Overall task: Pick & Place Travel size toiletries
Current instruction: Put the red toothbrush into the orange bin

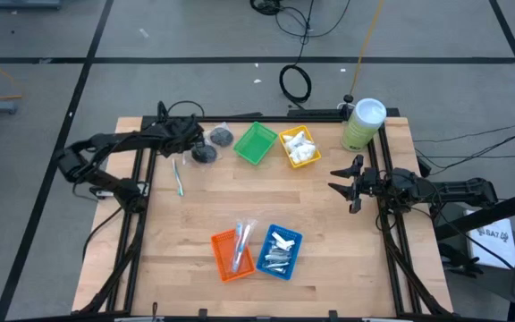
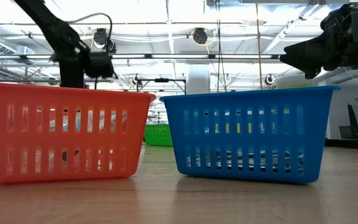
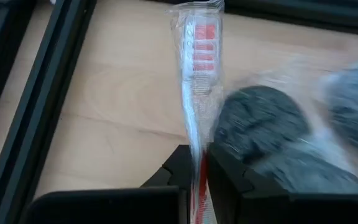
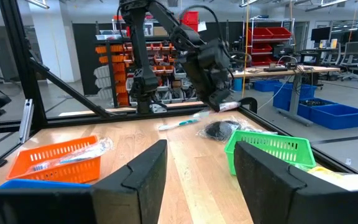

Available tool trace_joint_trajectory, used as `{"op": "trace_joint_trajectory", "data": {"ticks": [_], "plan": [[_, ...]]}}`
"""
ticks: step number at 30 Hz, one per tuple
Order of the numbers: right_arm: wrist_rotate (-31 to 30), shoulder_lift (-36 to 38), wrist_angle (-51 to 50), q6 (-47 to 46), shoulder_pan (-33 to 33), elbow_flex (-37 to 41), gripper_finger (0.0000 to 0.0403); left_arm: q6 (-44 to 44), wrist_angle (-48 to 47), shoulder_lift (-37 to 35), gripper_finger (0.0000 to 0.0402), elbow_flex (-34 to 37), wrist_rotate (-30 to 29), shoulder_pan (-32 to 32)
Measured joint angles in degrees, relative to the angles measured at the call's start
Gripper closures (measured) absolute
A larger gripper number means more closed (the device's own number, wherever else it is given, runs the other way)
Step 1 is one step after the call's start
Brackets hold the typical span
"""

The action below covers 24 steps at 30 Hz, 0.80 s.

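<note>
While pinching a clear-plastic stick (image 3: 199,81), left tool (image 3: 194,163) nearly closed

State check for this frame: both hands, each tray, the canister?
left hand: shut on red toothbrush
right hand: open, empty
green tray: empty
yellow tray: holds white packets
orange tray: holds toothbrushes
blue tray: holds silver tubes
canister: upright, lidded

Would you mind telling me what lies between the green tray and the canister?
The yellow tray of white packets lies between the green tray and the canister, in the high view.
</note>
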<state>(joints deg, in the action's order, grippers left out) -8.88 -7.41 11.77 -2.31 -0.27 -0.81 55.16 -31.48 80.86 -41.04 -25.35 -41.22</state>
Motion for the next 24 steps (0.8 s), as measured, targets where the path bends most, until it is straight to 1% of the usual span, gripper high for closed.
{"op": "trace_joint_trajectory", "data": {"ticks": [3, 5, 7, 9, 12, 16, 18, 21, 24], "plan": [[0.0, 0.0, 0.0, 0.0, 0.0, 0.0, 0.0228, 0.0, -1.4, -3.8, 0.0386, 0.0, -0.2, 3.0], [0.0, 0.0, 0.0, 0.0, 0.0, 0.0, 0.0226, 0.2, -1.9, -6.2, 0.0393, 0.0, -0.4, 6.2], [0.0, 0.0, 0.0, 0.0, 0.0, 0.0, 0.0225, 1.6, -1.9, -8.5, 0.0390, 0.0, -1.2, 10.4], [0.0, 0.0, 0.0, 0.0, 0.0, 0.0, 0.0226, 4.2, -1.9, -10.6, 0.0385, -0.1, -3.5, 15.9], [0.0, 0.0, 0.0, 0.0, 0.0, 0.0, 0.0228, 10.2, -1.7, -12.3, 0.0386, -0.1, -9.5, 26.8], [0.0, 0.0, 0.0, 0.0, 0.0, 0.0, 0.0228, 20.6, -0.3, -12.1, 0.0394, -0.1, -19.7, 43.5], [0.0, 0.0, 0.0, 0.0, 0.0, 0.0, 0.0226, 24.4, 3.7, -11.0, 0.0390, -0.2, -25.3, 51.4], [0.0, 0.0, 0.0, 0.0, 0.0, 0.0, 0.0225, 25.6, 12.2, -8.3, 0.0394, -0.2, -33.2, 61.5], [0.0, 0.0, 0.0, 0.0, 0.0, 0.0, 0.0228, 21.3, 24.4, -5.0, 0.0395, -0.2, -40.2, 67.9]]}}
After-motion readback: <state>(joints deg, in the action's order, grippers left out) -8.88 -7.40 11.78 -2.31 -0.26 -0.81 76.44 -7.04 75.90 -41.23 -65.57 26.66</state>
